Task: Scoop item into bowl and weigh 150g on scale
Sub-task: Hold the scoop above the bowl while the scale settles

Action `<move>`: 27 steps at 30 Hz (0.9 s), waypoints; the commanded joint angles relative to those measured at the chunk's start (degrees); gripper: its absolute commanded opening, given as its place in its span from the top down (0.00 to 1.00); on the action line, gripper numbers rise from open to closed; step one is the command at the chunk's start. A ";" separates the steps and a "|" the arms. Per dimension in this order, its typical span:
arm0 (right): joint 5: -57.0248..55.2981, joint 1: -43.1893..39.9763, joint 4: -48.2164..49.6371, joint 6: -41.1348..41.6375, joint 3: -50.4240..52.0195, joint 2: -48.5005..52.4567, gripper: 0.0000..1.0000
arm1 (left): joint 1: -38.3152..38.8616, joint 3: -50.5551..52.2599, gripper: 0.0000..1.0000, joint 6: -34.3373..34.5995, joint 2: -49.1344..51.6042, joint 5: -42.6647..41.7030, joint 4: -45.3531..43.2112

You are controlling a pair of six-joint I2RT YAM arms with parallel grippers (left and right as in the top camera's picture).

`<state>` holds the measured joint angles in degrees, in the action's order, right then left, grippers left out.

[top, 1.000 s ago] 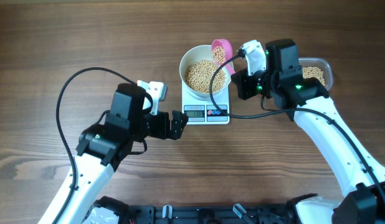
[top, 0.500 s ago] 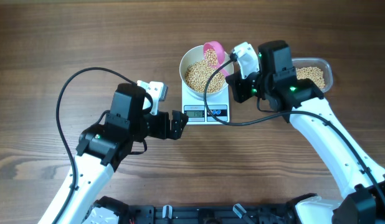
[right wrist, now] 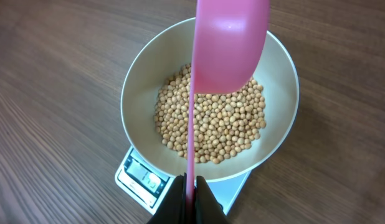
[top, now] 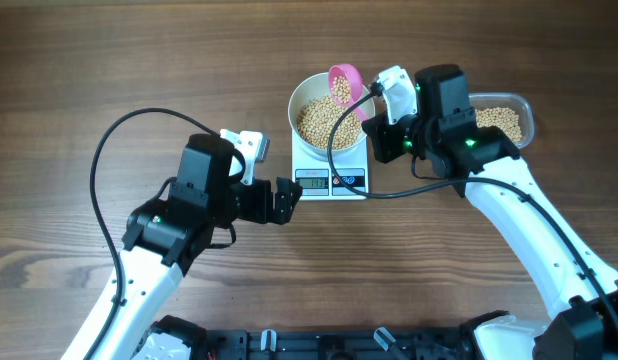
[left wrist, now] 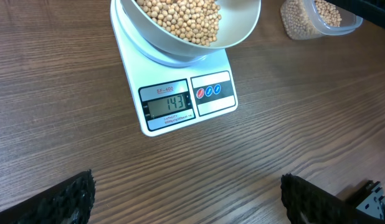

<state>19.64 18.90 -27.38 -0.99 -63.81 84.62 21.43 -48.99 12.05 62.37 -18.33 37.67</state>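
I'm topping up: my right gripper (right wrist: 191,186), clamped on the pink scoop's (right wrist: 227,43) handle, tips it over the bowl (right wrist: 283,93) of beans (right wrist: 211,130), which sits on the scale (left wrist: 180,106). Its display seems to read 143, so the next move calls for only a trickle. My left gripper (left wrist: 186,202) hangs wide apart, empty. Beans are visible inside the scoop, and the arm covers half the tub (top: 524,110)

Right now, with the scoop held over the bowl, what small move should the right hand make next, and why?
Probably tip the pink scoop slightly more, so only a few beans drop into the bowl. The scale reads 143, just short of target, and the right hand is shut on the scoop's handle, above the bowl.
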 commanded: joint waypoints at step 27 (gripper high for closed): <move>0.46 0.22 -1.38 -14.01 -1.33 0.46 0.96 | 0.22 0.22 0.00 -0.94 0.00 -0.24 -0.17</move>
<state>19.66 18.90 -28.73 -10.96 -63.81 84.64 21.43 -48.99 12.05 62.37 -18.33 37.67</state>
